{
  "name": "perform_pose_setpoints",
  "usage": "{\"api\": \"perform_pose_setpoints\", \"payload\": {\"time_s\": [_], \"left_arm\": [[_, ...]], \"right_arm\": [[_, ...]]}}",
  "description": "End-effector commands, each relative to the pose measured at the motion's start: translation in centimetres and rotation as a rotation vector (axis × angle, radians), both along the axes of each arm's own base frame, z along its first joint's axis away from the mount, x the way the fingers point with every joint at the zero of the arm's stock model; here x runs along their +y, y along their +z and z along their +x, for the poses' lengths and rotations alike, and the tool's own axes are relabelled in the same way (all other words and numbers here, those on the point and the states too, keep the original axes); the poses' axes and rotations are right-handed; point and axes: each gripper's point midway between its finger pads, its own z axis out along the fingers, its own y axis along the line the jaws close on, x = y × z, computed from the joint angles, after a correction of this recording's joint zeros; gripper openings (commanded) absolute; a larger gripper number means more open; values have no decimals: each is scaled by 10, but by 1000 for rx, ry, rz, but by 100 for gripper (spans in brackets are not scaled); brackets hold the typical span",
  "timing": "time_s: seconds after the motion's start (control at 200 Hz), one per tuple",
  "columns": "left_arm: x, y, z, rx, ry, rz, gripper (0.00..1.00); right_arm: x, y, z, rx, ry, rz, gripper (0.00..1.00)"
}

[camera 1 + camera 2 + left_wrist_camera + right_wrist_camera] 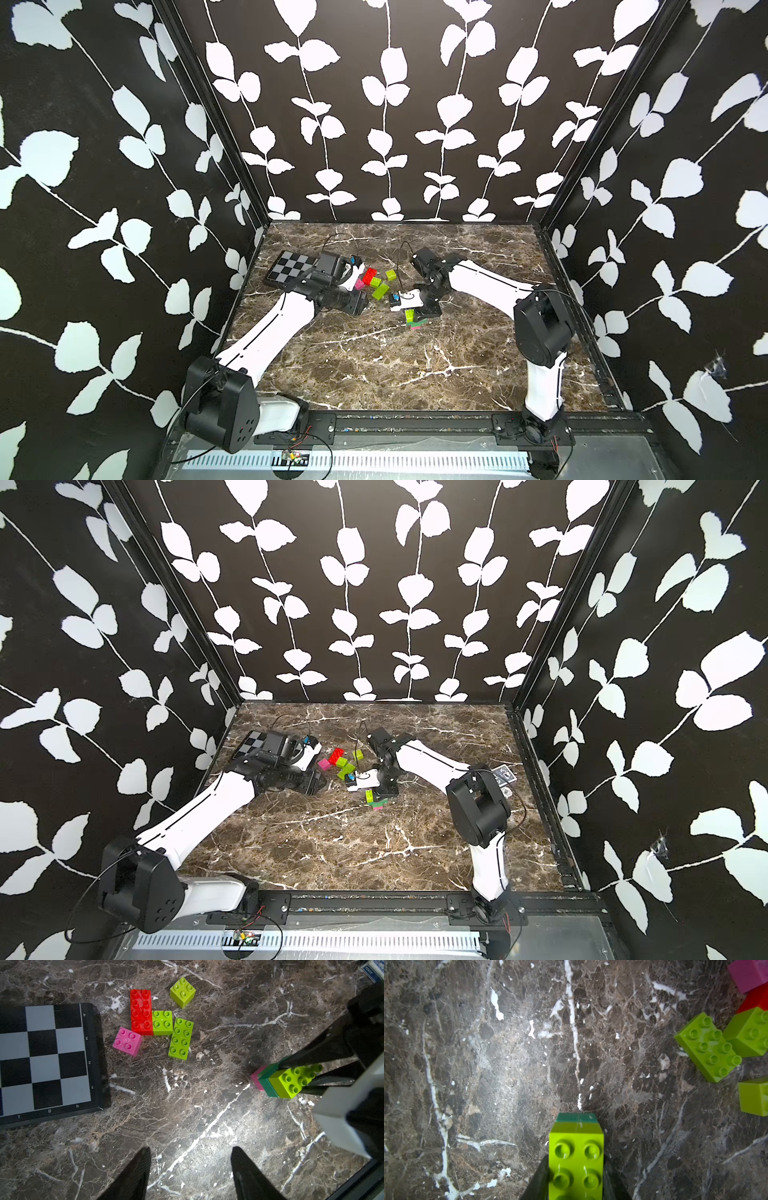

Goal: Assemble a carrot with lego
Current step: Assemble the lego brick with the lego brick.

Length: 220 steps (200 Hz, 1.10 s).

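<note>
The carrot [576, 1147], a short stack with a lime brick over a green and a pink one, is also in both top views [415, 319] [377, 799] and in the left wrist view [286, 1082]. My right gripper [575, 1164] is shut on its lime brick, holding it low over the marble. Loose lego lies to its left: a red brick [141, 1012], a lime square [162, 1022], a long lime brick [180, 1038], a lime cube [182, 991] and a pink one [127, 1041]. My left gripper [190, 1149] is open over bare marble near them, holding nothing.
A black-and-grey checkered board [45, 1057] lies left of the loose bricks, partly under my left wrist in a top view [286, 266]. A blue card box [505, 776] sits behind the right arm. Patterned walls close in the table on three sides.
</note>
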Motion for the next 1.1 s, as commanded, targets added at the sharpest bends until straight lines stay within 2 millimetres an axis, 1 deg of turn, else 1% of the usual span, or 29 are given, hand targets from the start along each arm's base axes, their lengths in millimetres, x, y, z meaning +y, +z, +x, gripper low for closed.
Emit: {"api": "perform_pose_setpoints", "payload": {"time_s": [0.0,0.125,0.23,0.31,0.45,0.515,0.58,0.74,0.81,0.875,1.02,1.095], "left_arm": [[7,4,-4,-21,26,5,64],[7,4,-5,-23,30,1,64],[6,6,-5,-22,29,-10,64],[6,7,-6,-26,29,-13,64],[5,5,-7,-19,23,-20,64],[4,4,-8,-15,19,-24,64],[3,4,-8,-11,15,-26,64],[0,12,-6,-25,4,-41,64],[-2,16,-5,-32,1,-47,64],[-3,19,-4,-36,-5,-54,64],[-7,27,0,-50,-18,-62,64],[-8,29,4,-57,-21,-58,65]], "right_arm": [[-52,-81,-22,106,-12,-309,14],[-60,-92,-25,118,-10,-357,13],[-71,-104,-29,126,-9,-430,12],[-74,-109,-32,125,-11,-446,11],[-74,-111,-33,122,-16,-436,11],[-71,-107,-30,115,-28,-431,12],[-63,-98,-25,92,-40,-382,14],[-37,-57,-8,-1,-78,-209,28],[-26,-39,-5,-15,-85,-131,33],[-17,-26,-4,-25,-93,-68,38],[-3,-2,0,-51,-105,27,48],[0,10,1,-68,-110,56,53]]}}
